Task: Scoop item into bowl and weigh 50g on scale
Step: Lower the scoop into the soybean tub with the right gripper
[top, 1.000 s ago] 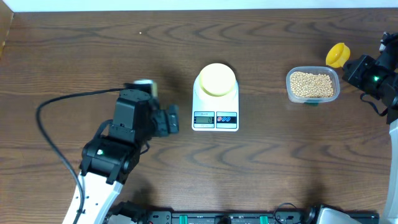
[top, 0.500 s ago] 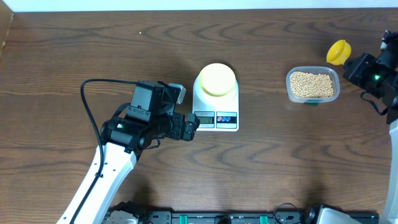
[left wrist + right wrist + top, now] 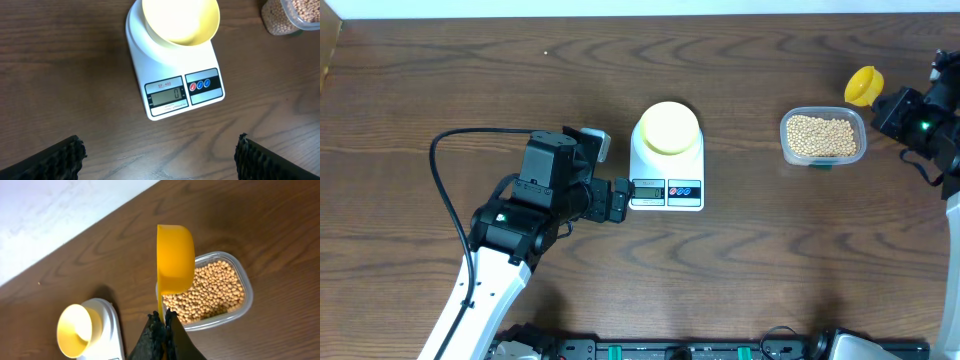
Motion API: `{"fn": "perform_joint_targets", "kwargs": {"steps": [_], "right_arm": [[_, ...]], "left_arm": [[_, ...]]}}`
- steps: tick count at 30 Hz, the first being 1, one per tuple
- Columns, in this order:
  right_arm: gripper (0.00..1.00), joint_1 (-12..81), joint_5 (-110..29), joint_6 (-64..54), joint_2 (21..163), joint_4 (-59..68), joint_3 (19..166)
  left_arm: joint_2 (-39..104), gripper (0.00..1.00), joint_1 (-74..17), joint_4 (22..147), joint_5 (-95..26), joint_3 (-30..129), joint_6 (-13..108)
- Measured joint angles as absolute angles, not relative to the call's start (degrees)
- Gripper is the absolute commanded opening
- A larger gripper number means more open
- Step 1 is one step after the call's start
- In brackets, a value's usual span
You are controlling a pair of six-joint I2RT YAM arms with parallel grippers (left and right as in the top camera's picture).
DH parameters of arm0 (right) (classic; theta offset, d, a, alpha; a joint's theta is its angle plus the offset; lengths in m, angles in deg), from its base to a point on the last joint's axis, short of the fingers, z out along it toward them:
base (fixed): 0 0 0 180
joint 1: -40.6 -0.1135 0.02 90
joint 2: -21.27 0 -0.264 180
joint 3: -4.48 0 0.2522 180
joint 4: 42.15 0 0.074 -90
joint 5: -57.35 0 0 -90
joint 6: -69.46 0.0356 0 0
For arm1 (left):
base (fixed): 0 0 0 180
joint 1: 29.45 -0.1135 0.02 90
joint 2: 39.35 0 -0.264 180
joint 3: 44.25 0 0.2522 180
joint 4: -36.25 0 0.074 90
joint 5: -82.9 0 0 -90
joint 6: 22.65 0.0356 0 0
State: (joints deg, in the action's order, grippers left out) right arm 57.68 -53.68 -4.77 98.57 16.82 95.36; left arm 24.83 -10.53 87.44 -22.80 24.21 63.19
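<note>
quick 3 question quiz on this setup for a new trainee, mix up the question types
1. True or false: the bowl on the scale already holds beans.
2. What is the right gripper shut on? A) the bowl B) the scoop C) nothing
3. Fill in: the left gripper is ___, and the scale's display reads ___.

Key:
1. False. The bowl is empty, and the beans are in the clear tub.
2. B.
3. Open; zero.
</note>
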Motion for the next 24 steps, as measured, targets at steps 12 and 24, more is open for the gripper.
{"fn": "perform_joint_targets", "kwargs": {"steps": [12, 24], "right_arm": [[0.01, 57.7, -50.3, -9.8, 98.7, 20.9, 95.4], [0.01, 57.3, -43.5, -11.3, 105.8, 21.3, 95.2]], "left_arm": [[24.8, 0.98, -10.5, 87.4, -21.9, 24.2, 63.2], [24.8, 0.98, -10.5, 87.4, -21.9, 24.2, 63.2]]}}
